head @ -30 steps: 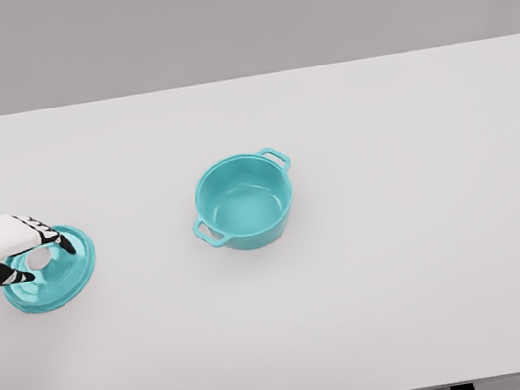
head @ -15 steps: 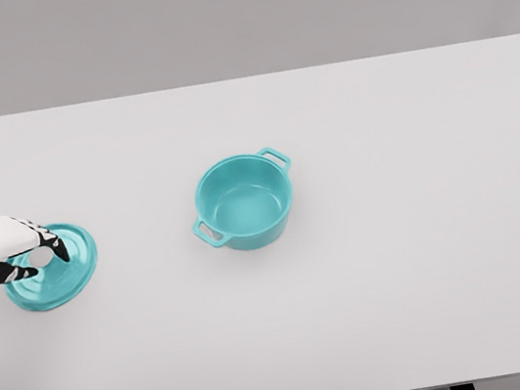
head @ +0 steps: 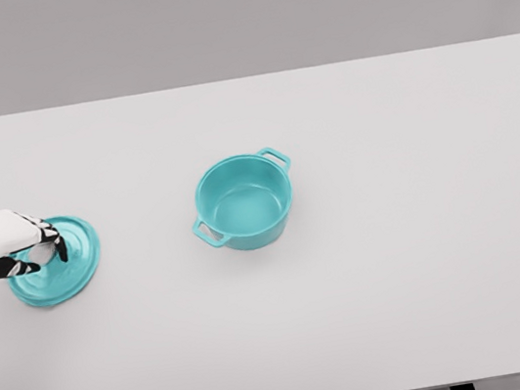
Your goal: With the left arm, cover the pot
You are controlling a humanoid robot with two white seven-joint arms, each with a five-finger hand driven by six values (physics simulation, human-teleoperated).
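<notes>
A teal pot [head: 243, 202] with two side handles stands open and upright near the middle of the white table [head: 395, 233]. Its teal lid [head: 61, 264] is far to the left, tilted slightly. My left hand [head: 39, 252] comes in from the left edge, its dark-tipped fingers curled around the lid's white knob [head: 43, 253]. The hand hides part of the lid's left side. The right arm is out of view.
The table's front edge runs along the bottom of the view, with dark legs just below it. A plain grey wall lies behind the far edge.
The lid has risen a little and shifted slightly up and right with my left hand closed on its knob. The pot has stayed put.
</notes>
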